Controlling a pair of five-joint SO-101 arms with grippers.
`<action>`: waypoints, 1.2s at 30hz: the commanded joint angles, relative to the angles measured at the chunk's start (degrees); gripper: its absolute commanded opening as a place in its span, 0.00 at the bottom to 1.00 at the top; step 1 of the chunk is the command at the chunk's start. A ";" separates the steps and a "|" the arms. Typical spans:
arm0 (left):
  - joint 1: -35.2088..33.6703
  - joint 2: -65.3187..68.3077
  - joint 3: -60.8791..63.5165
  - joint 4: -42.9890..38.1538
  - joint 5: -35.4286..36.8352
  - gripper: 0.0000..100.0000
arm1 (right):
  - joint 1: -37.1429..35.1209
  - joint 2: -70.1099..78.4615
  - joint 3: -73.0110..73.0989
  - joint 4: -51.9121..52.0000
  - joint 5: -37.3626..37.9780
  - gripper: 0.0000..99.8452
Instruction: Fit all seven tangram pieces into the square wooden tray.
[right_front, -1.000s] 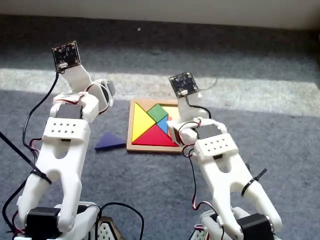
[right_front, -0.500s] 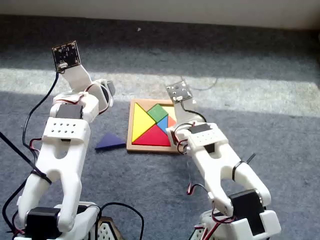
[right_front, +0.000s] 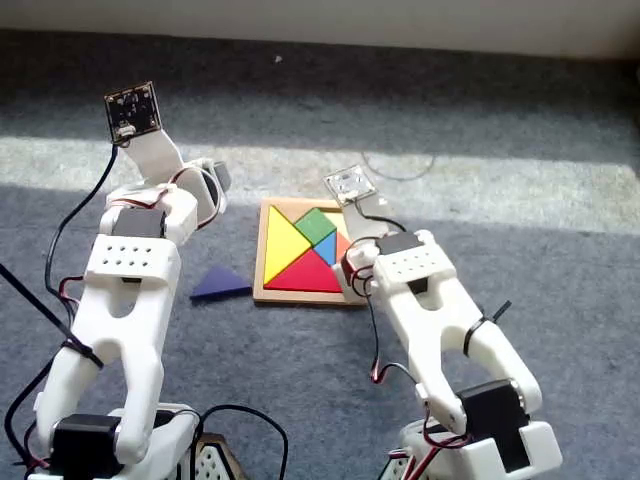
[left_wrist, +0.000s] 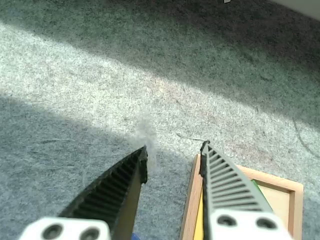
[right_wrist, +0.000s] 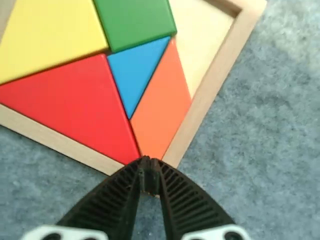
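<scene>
"Where do the pieces stand?"

"I see five in the tray (right_front: 300, 297): yellow triangle (right_front: 283, 247), green square (right_front: 316, 226), blue triangle (right_wrist: 135, 70), orange piece (right_wrist: 160, 115) and red triangle (right_wrist: 70, 110), all lying flat and edge to edge. One corner of the tray floor shows bare wood. A purple triangle (right_front: 220, 283) lies on the bench (right_front: 300, 380), near the tray's outer side by the left arm."

"And the grippers?"

"My right gripper (right_wrist: 149, 175) has its fingers pressed together, with the tips at the tray's rim beside the orange piece's point. My left gripper (left_wrist: 172, 155) is spread, and one finger lines up with the tray's left rim."
</scene>
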 joint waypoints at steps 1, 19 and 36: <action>-0.66 -2.07 -0.48 -1.14 -0.44 0.19 | 3.74 -7.16 -2.95 0.22 -4.13 0.01; -0.66 -2.15 -4.88 2.64 -19.43 0.19 | 18.42 -13.32 14.99 -37.76 -15.30 0.01; 4.97 2.42 -12.79 39.65 -73.32 0.26 | 19.12 -3.56 11.65 -38.55 -14.95 0.01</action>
